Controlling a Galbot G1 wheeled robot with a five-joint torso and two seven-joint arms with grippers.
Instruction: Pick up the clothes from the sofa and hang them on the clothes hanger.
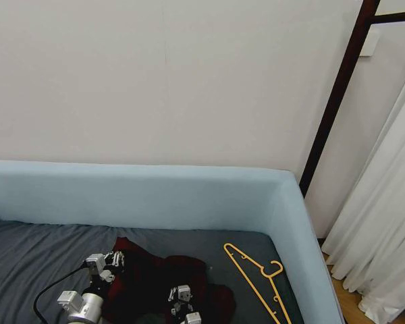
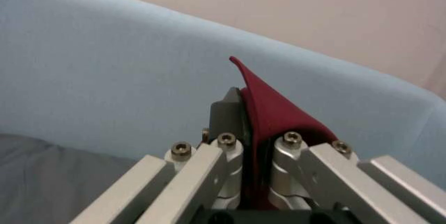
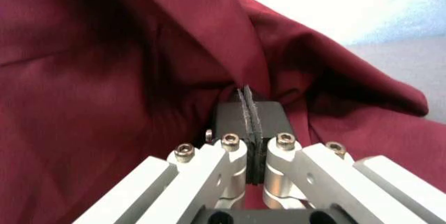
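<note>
Left pincer (image 2: 244, 125) and right pincer (image 3: 248, 109) are each clamping a fold of the red garment (image 1: 155, 280) on the sofa seat (image 1: 27, 256), backrest (image 1: 142, 196) walling 12 o'clock, yellow hanger (image 1: 246, 277) lying at 3 o'clock.

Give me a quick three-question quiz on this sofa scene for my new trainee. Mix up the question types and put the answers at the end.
1. True or false: the yellow hanger lies on the seat of the sofa, with no gripper touching it.
2. What is the left gripper shut on? A, a fold of the red garment; B, the hanger; C, nothing.
3. Fill in: of the two grippers, the one nearer the hanger is the ____ one.
Key: 1 true; 2 A; 3 right, as the right gripper sits between the left gripper and the hanger.
</note>
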